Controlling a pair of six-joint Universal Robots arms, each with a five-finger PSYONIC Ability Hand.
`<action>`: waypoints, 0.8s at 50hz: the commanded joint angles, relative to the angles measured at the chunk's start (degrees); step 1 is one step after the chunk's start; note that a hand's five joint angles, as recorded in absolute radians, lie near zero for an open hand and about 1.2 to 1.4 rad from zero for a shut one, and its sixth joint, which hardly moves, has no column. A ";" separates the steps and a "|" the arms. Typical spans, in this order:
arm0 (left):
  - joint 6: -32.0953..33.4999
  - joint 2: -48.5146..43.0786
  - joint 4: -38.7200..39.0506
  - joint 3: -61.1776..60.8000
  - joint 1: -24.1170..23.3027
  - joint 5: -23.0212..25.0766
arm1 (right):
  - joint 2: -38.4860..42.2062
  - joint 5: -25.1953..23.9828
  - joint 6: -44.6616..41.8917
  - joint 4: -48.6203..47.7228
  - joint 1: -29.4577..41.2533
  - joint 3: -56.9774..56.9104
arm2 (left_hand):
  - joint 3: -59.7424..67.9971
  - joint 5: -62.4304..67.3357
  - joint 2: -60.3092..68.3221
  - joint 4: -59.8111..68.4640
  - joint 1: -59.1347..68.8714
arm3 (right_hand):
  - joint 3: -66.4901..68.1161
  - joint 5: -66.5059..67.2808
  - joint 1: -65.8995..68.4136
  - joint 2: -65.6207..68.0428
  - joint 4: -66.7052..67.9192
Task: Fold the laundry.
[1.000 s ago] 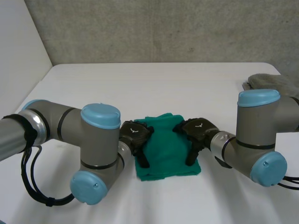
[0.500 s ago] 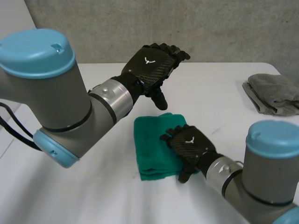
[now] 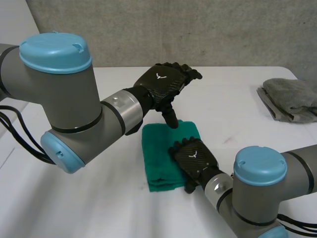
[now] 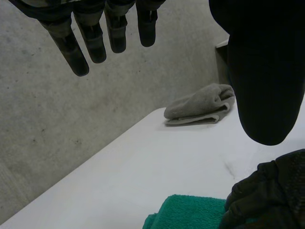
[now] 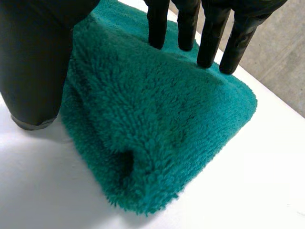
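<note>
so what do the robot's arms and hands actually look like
The left arm and right arm are thick grey tubes with rounded light-blue caps at the joints and a silvery collar at each wrist. The left hand and right hand are black, each with a woven, carbon-like back plate bearing a small white emblem.

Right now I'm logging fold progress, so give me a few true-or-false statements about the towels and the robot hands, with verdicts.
1. The folded green terry towel lies on the white table. True.
2. The right robot hand rests on the green towel with straight fingers. True.
3. The left robot hand grips the green towel. False: it hangs open above the table, holding nothing.
4. The folded grey towel sits on top of the green one. False: it lies apart, near the table's far right edge.
</note>
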 commanded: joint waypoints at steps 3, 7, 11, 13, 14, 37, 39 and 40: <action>0.00 0.14 0.14 -0.64 -0.01 -0.02 | 1.20 -0.11 -0.13 -0.46 -0.02 -1.99 | -0.18 -0.59 0.02 0.00 1.00 | 10.79 10.36 13.17 10.99 11.33; 0.00 0.14 0.14 -0.64 -0.01 -0.02 | 1.99 -0.11 -0.05 -0.37 -0.02 -2.78 | -0.18 -0.59 0.02 0.00 1.00 | 11.29 10.86 13.67 11.50 11.84; -0.09 0.23 0.14 -0.73 -0.10 -0.02 | 3.14 -0.02 -0.13 -0.37 -0.02 -4.01 | -0.35 -0.76 -0.14 -0.17 0.84 | 13.64 13.21 16.02 13.85 14.18; 0.00 0.23 0.14 -1.08 -0.10 0.07 | 4.10 0.06 -0.13 -0.37 -0.02 -4.71 | -0.35 -0.76 -0.14 -0.17 0.84 | 15.99 15.56 18.37 16.20 16.54; -0.09 0.41 0.22 -1.43 -0.02 0.07 | 4.54 0.06 -0.22 -0.37 -0.02 -5.15 | -0.35 -0.76 -0.14 -0.17 0.84 | 18.17 17.74 20.55 18.37 18.71; -0.09 0.76 0.40 -3.10 -0.10 0.16 | 5.69 0.24 -0.48 -0.20 -0.11 -9.72 | -0.35 -0.76 -0.14 -0.17 0.84 | 28.95 28.52 31.33 29.15 29.49; -0.09 0.76 0.40 -3.19 -0.10 0.16 | 5.60 0.15 -0.49 -0.20 -0.11 -9.99 | -0.35 -0.76 -0.14 -0.17 0.84 | 30.63 30.20 33.01 30.83 31.17; -0.09 0.76 0.40 -3.19 -0.10 0.16 | 5.51 0.15 -0.49 -0.11 -0.20 -10.16 | -0.35 -0.76 -0.14 -0.17 0.84 | 32.47 32.04 34.85 32.67 33.01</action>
